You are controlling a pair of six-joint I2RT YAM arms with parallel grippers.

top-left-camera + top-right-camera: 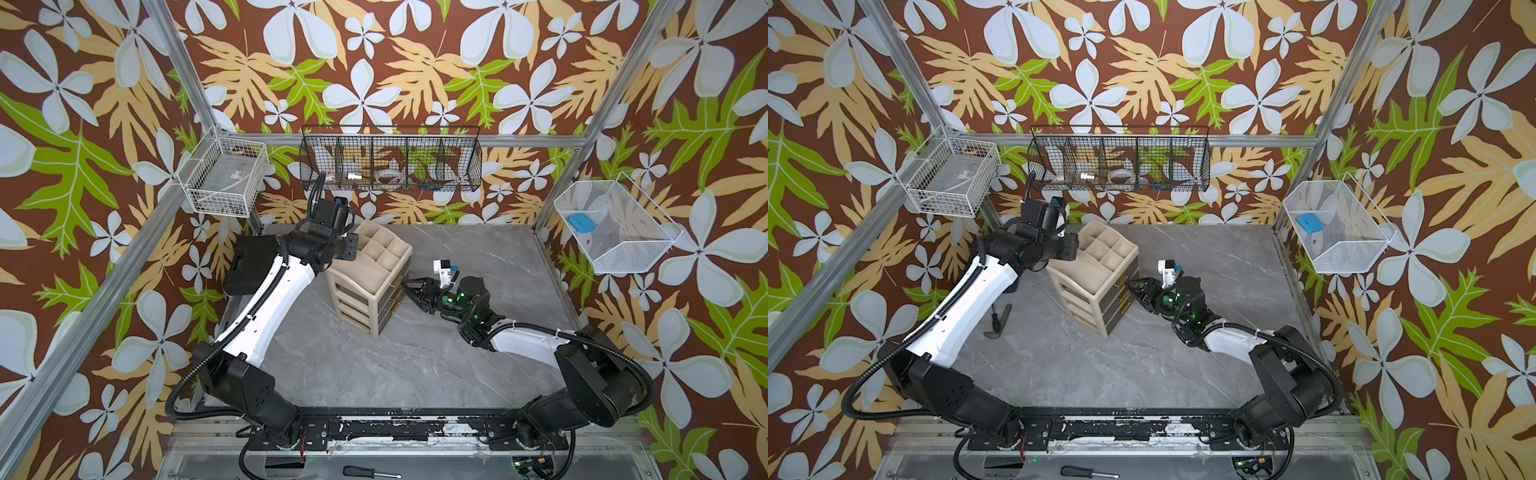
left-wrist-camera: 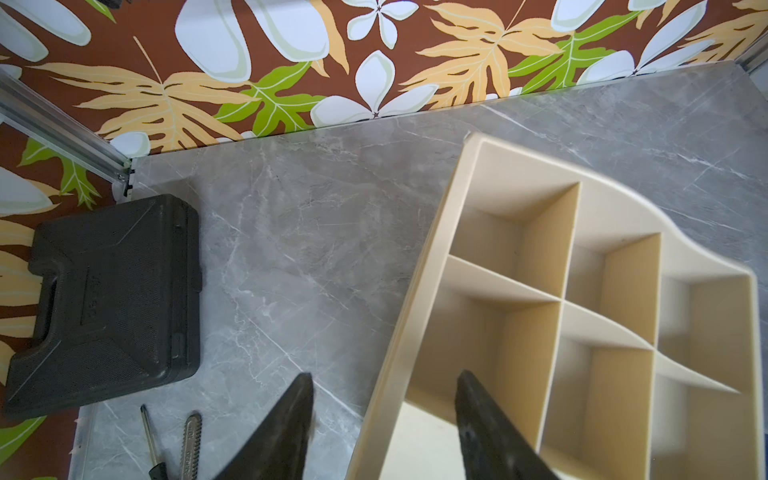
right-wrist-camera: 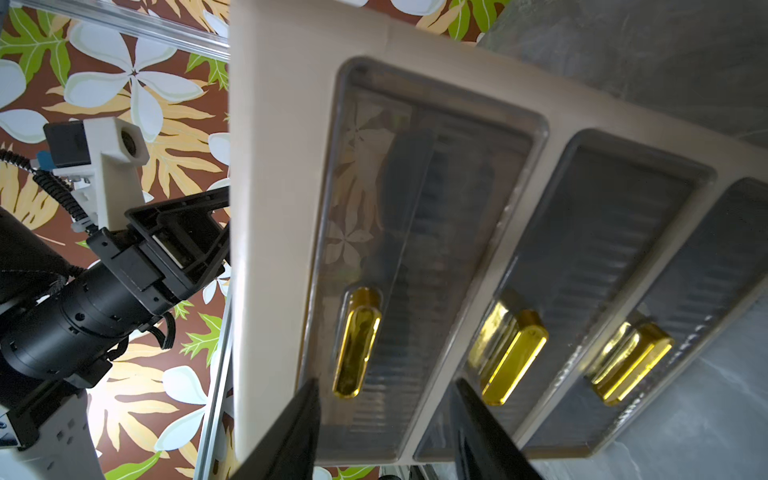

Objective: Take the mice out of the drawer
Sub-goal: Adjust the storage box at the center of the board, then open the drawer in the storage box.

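Note:
The beige drawer unit [image 1: 365, 286] [image 1: 1088, 286] stands mid-table with three smoky-fronted drawers, all pushed in. No mice show in any view. My right gripper [image 3: 386, 381] [image 1: 409, 286] is open in front of the top drawer [image 3: 436, 208]. Its fingertips sit on either side of the near end of that drawer's gold handle [image 3: 357, 345], not touching it. My left gripper [image 2: 385, 376] [image 1: 351, 245] is open over the unit's divided top tray. It straddles the tray's side wall [image 2: 419, 291], one finger outside over the table and one above a compartment.
A black plastic case [image 2: 108, 299] [image 1: 249, 266] lies at the table's left edge, with a screwdriver [image 2: 149, 440] and a metal tool [image 2: 191, 444] beside it. Wire baskets hang on the walls: white [image 1: 224, 178], black [image 1: 390, 162], white [image 1: 615, 228]. Another screwdriver [image 1: 370, 472] lies below the arm bases.

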